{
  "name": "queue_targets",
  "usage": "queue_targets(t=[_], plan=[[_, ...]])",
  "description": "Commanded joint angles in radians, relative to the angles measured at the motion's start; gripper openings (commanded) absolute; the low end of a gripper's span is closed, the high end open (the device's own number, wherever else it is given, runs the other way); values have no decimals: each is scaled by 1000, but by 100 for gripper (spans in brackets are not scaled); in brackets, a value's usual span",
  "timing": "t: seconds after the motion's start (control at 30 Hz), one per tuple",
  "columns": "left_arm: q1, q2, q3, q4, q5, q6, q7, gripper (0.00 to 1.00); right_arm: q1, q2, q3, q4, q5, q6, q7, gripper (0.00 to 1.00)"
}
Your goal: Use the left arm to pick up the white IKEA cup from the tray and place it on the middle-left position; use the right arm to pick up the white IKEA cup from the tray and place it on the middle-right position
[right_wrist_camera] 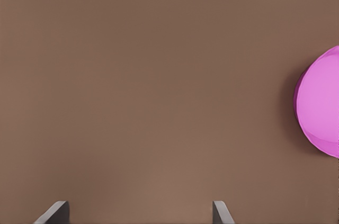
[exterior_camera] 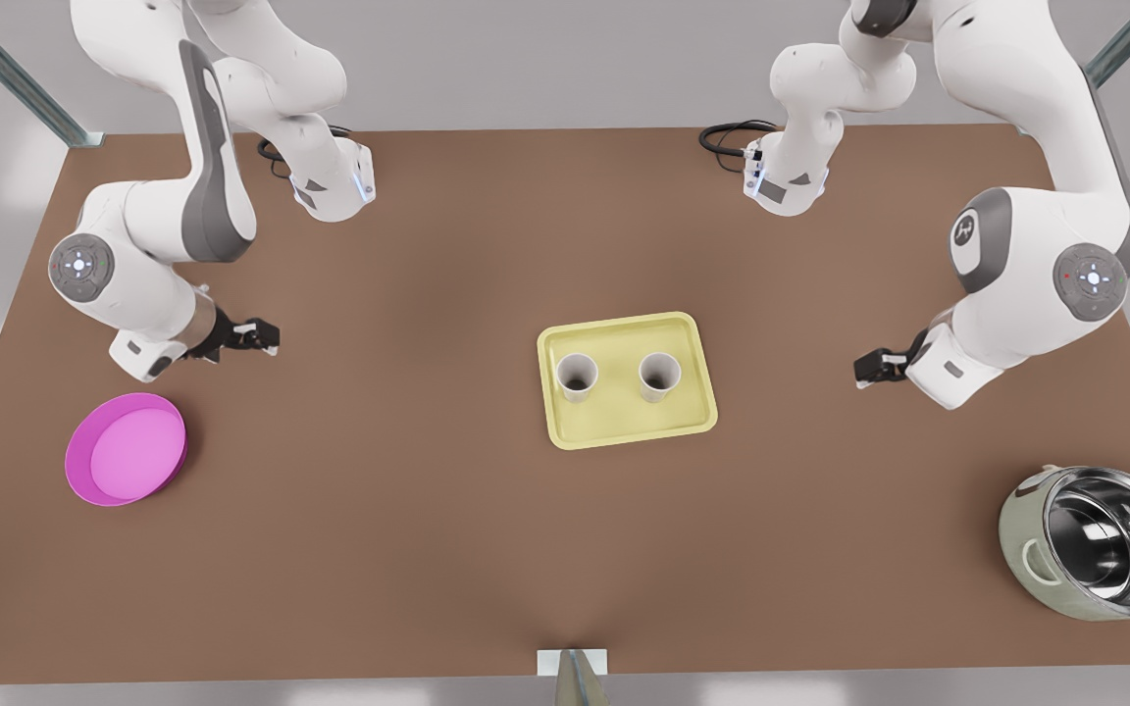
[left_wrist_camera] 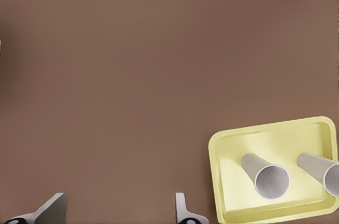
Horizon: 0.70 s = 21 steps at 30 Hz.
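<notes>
Left wrist view shows my left gripper (left_wrist_camera: 116,214) with its fingers (left_wrist_camera: 50,209) spread wide and holding nothing, over the bare brown desk (left_wrist_camera: 132,65). It hangs by the desk's side edge on the front view's right. My right gripper (exterior_camera: 256,338) waits by the other side edge, wide open and empty too, near the pink dish (exterior_camera: 127,449).

The yellow tray (exterior_camera: 624,420) lies in the middle of the desk. Two white cups stand in it side by side, not touching: one cup (exterior_camera: 659,376) on my left gripper's side, the other cup (exterior_camera: 577,376) on my right gripper's side.

I think a finger could bump the wrong cup or catch the tray's rim, and a cup could tip. My arms could also meet over the tray.

Both sides of the tray have lots of bare desk. The steel pot (exterior_camera: 1104,541) sits far off in a corner.
</notes>
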Motion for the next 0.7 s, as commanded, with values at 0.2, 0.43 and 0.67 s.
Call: queue_targets(t=[0.2,0.43,0.67], plan=[[-266,154,-17,35,-3,130,-273,100,19,53,209,69,-1,52,336,100],[-371,307,-17,-8,4,325,-448,98,282,294,284,342,54,41,786,100],[-386,177,-15,-370,24,584,-482,98,385,467,285,346,60,344,787,100]])
